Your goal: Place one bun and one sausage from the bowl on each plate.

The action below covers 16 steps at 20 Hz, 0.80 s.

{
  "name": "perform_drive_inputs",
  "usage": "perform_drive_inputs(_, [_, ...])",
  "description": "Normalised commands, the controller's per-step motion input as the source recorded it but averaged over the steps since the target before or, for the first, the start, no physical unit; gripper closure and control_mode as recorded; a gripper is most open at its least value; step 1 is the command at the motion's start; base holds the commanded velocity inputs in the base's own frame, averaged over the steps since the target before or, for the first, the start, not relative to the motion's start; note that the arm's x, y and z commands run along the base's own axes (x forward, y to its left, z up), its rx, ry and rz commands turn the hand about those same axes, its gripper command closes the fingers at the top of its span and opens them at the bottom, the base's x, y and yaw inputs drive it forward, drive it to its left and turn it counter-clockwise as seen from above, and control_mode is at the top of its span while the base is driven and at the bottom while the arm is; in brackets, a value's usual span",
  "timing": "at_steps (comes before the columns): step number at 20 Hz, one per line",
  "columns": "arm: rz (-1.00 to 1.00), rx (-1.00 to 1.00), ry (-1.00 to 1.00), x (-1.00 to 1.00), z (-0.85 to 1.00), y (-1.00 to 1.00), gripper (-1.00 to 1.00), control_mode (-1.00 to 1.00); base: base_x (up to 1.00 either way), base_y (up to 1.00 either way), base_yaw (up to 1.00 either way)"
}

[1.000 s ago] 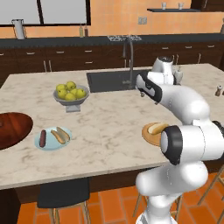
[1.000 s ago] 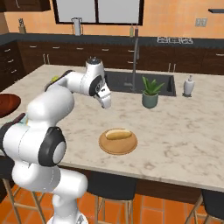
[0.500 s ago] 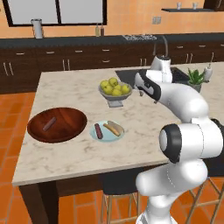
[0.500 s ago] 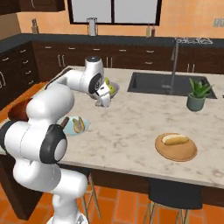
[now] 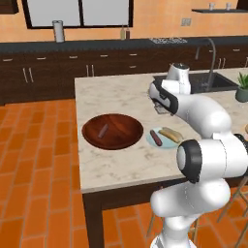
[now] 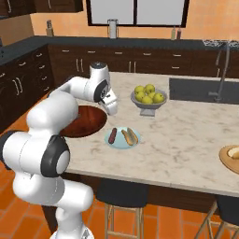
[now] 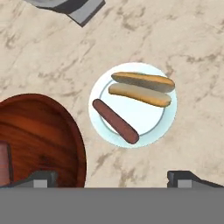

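The wide dark-brown bowl [image 5: 118, 136] sits near the island's left end with one sausage [image 5: 102, 131] lying in it. Just right of it, the light-blue plate [image 5: 165, 143] carries a sausage [image 5: 156, 138] and a bun [image 5: 169, 133]. My gripper [image 5: 162, 109] hangs open and empty above the counter, behind the plate. In the hand view the gripper [image 7: 112, 178] looks down on the blue plate [image 7: 154, 127], its bun [image 7: 140, 87] and sausage [image 7: 115, 120], with the bowl [image 7: 43, 135] at the left. The tan plate [image 6: 228, 158] with a bun [image 6: 236, 152] lies far to the right.
A grey footed bowl of yellow-green fruit [image 6: 148, 97] stands behind the blue plate. The sink [image 6: 198, 89] and faucet are at the back right, with a potted plant [image 5: 241, 87] beyond. The counter's left edge is close to the brown bowl.
The base has driven left along the island, so the whole scene has shifted right; the brown bowl and blue plate are now central. The gripper stays open.
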Motion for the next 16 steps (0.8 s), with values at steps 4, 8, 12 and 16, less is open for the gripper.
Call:
perform_drive_inputs(4, [0.0, 0.0, 0.0, 0.0, 0.0, 0.0, -1.0, 1.0, 0.0, 0.91, -0.02])
perform_drive_inputs(8, [0.0, -0.07, -0.03, 0.1, 0.24, 0.19, -1.0, -1.0, 0.0, 0.39, -0.01])
perform_drive_inputs(12, [0.05, -0.01, 0.0, 0.69, 0.04, 0.0, -1.0, -1.0, 0.0, 0.0, 0.0])
perform_drive_inputs(16, [0.1, 0.0, 0.0, 0.54, -0.81, 0.21, -1.0, -1.0, 0.0, 0.0, 0.0])
